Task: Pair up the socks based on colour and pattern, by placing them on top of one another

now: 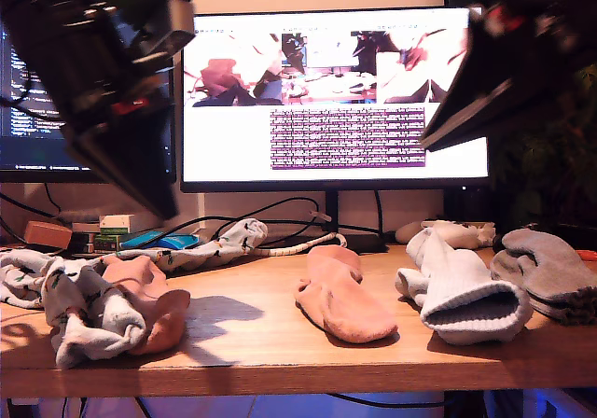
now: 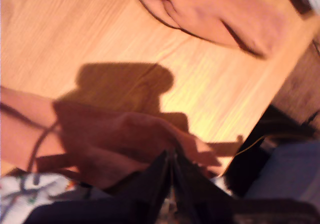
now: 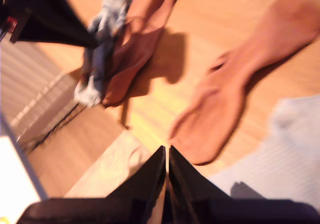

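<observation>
On the wooden desk [image 1: 261, 297] I count two salmon-pink socks: one lying flat [image 1: 340, 297] near the middle, the other crumpled [image 1: 149, 297] in the heap at the exterior view's left. That heap also holds pale blue printed socks [image 1: 84, 311], at least two, though they are too tangled for a firm count. At the exterior view's right lies the ribbed blue-white pile [image 1: 462, 292], seemingly two socks, and at the far right the grey pile [image 1: 550, 269], whose number I cannot tell; behind stand two monitors [image 1: 336, 96].
</observation>
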